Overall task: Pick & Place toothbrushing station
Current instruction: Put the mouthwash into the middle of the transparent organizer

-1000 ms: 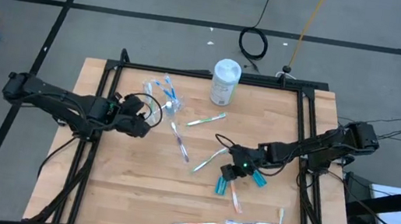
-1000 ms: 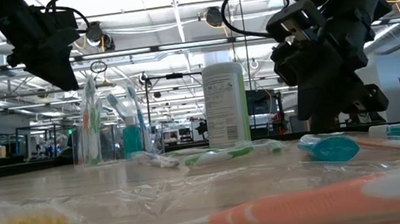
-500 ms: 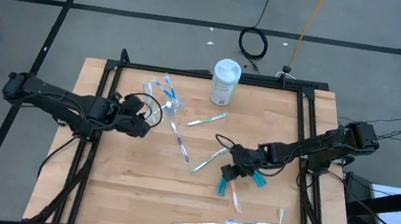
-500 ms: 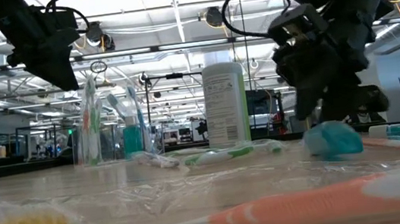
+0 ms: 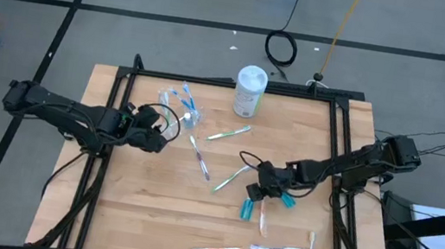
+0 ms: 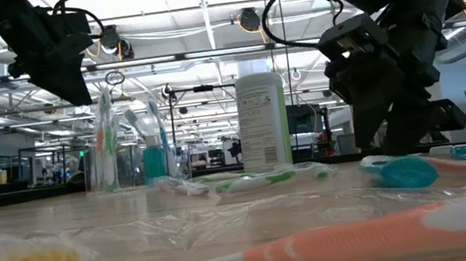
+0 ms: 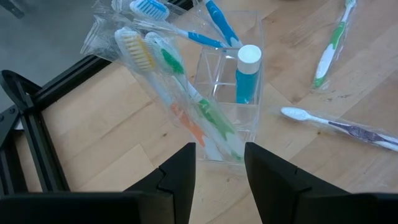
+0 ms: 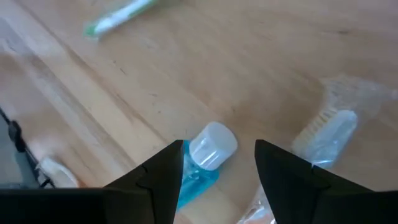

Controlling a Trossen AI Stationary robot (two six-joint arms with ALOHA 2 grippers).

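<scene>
Left gripper [image 5: 171,128] stood over the table's left part with its two fingers [image 7: 180,177] spread apart and nothing between them. It hovered just beside the small clear plastic cup [image 7: 231,106], not touching it. The cup stood upright on the wooden table [image 5: 132,208], close to the back left corner. Inside it were one teal-blue tube with a white cap [image 7: 247,74] and several wrapped toothbrushes [image 7: 174,81], leaning out over the rim; in the low view the cup [image 6: 121,158] showed with these brushes standing up in it.

To the right of the cup, a purple-handled toothbrush [image 5: 200,156] and a green toothbrush [image 5: 229,132] lay flat on the wood. The white canister [image 5: 250,91] stood upright at the back edge, near the middle.

Further right, another green toothbrush [image 5: 233,178] lay just beside the right gripper [image 5: 259,191]. This gripper was low over the table, its fingers [image 8: 158,180] released and wide, holding nothing. A second teal tube [image 8: 204,160] lay on its side on the wood between them; whether they touched it I cannot tell. A third tube [image 5: 286,199] lay near, on the right. Toward the front edge lay more wrapped toothbrushes [image 5: 262,248], with pink and orange handles.
</scene>
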